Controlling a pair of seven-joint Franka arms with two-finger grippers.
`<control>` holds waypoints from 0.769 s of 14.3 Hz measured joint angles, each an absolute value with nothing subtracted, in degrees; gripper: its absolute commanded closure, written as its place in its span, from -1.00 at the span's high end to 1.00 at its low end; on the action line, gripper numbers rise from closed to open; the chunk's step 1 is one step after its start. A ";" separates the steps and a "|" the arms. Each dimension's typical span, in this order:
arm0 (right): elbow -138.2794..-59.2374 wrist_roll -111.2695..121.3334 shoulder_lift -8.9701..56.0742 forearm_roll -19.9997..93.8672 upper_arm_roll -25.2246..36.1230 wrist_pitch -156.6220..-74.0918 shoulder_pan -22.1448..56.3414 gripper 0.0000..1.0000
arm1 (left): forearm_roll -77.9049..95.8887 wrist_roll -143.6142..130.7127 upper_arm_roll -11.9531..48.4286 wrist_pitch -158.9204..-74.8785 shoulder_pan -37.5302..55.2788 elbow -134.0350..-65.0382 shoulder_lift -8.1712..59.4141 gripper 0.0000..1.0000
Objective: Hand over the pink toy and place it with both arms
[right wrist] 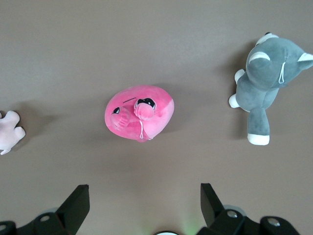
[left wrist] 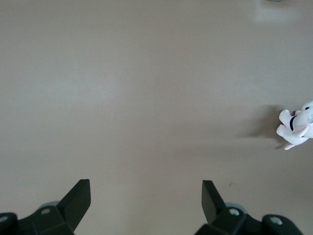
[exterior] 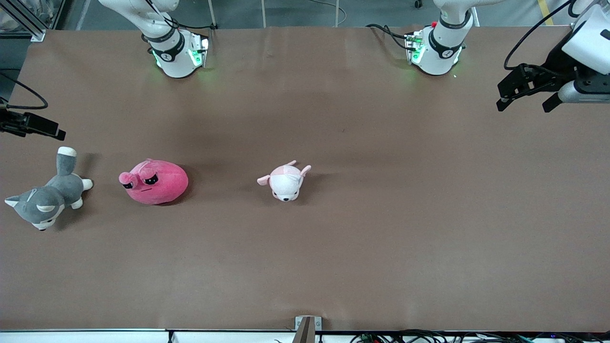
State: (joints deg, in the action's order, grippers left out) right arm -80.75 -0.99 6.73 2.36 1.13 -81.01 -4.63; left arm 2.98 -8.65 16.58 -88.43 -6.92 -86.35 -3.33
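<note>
The pink toy (exterior: pixel 154 181) looks soft, light and probably squashy; its round body suits a grip across the middle. The right gripper (right wrist: pixel 142 203) hangs wide open and empty above it, the left gripper (left wrist: pixel 145 200) likewise over bare table (exterior: pixel 381 214).

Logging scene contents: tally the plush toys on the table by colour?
Hot pink: 1, the pink toy
White and pale pink: 1, the small plush
Grey and white: 1, the husky
Total: 3

left hand (exterior: pixel 524 102) open, right hand (right wrist: pixel 142 200) open
</note>
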 measured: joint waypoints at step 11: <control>-77.20 -0.80 7.33 2.07 0.90 -77.33 -1.89 1.00 | 2.97 -8.65 16.74 -88.43 -6.94 -86.33 -2.29 1.00</control>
State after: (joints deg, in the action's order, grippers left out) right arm -77.20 -0.80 7.33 2.07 0.90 -77.33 -1.89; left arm 2.97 -8.65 16.74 -88.43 -6.94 -86.33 -2.29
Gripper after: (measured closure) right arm 0.000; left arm 0.000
